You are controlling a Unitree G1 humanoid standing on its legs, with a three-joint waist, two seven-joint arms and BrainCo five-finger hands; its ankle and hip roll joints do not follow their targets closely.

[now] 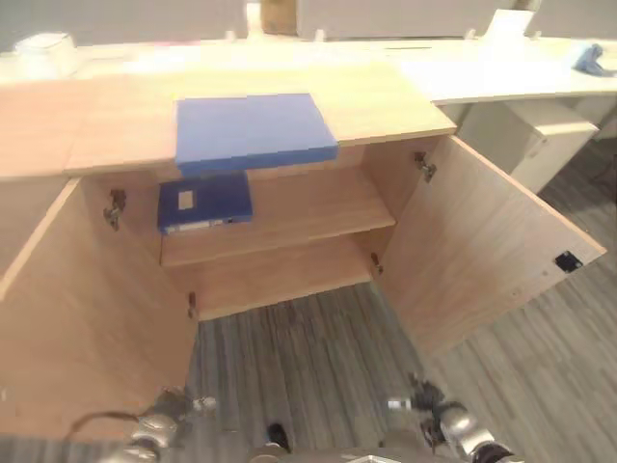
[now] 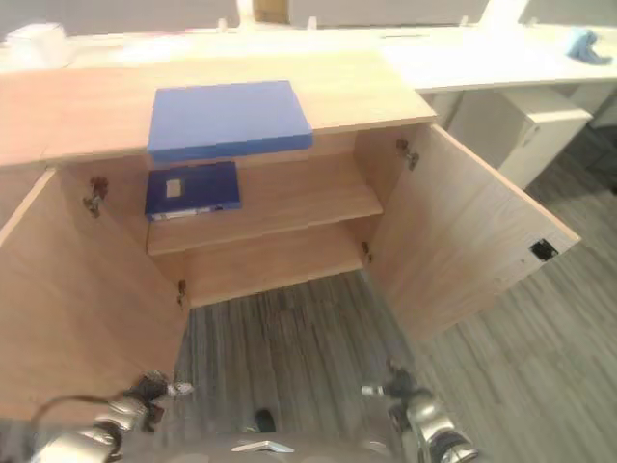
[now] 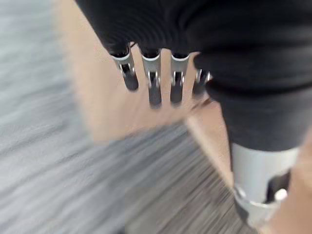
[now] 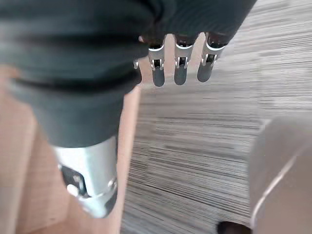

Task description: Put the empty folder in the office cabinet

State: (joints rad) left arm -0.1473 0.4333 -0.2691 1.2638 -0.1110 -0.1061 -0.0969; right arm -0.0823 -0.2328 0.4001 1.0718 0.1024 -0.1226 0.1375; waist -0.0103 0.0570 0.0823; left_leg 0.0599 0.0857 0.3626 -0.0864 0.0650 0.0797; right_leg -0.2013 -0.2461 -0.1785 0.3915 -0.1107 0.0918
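You have yet to grasp: the folder (image 1: pixel 254 131) lies on the cabinet (image 1: pixel 405 106) top, both doors open. Left hand (image 3: pixel 156 80) and right hand (image 4: pixel 180 61) hang low, fingers straight, holding nothing (another folder sits shelved). Next, raise both hands to it.

Two blue folders: one (image 1: pixel 253 131) atop the cabinet (image 1: pixel 405 106) at upper centre, one (image 1: pixel 204 203) on its upper shelf; two open doors.

Even, bright indoor light; the cabinet (image 1: pixel 289 241) interior lies shaded, and the left wrist view shows motion blur.
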